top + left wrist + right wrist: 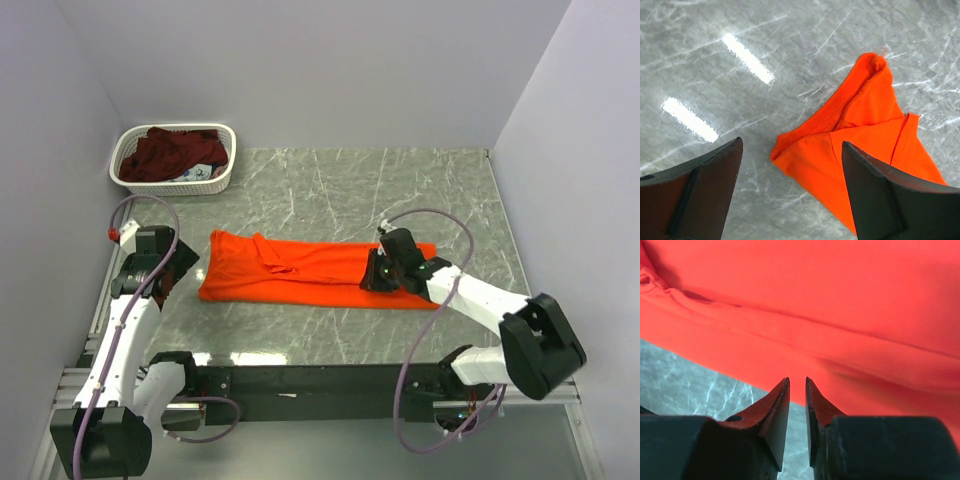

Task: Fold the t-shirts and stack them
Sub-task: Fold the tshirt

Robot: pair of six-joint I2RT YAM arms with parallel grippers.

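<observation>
At the far left corner of the desk [400, 190] sits a white lattice basket [178, 128], and in it lies the dark maroon t-shirt [165, 155], crumpled in a heap that fills most of it. A pale scrap [205, 173] shows beside it at the near right of the basket; what it is cannot be told. The basket stands well apart from the orange t-shirt [310, 265], which lies flat on the desk in front of the arms, folded into a long band. Its long axis runs left to right across the desk, the right end a little nearer the arms. The left end is the broader one, and the collar [272, 258] lies in the left half near the far edge. The right arm reaches over the right end of the band and hides part of it. The right claw [797, 382] is at the near edge of the cloth there, its fingers drawn nearly together with only a thin slit between, and no cloth is seen pinched. The left claw [792, 145] hangs over the bare desk just beside the shirt's left corner, its fingers wide apart and holding nothing. Purple cables [440, 215] loop from both arms.
</observation>
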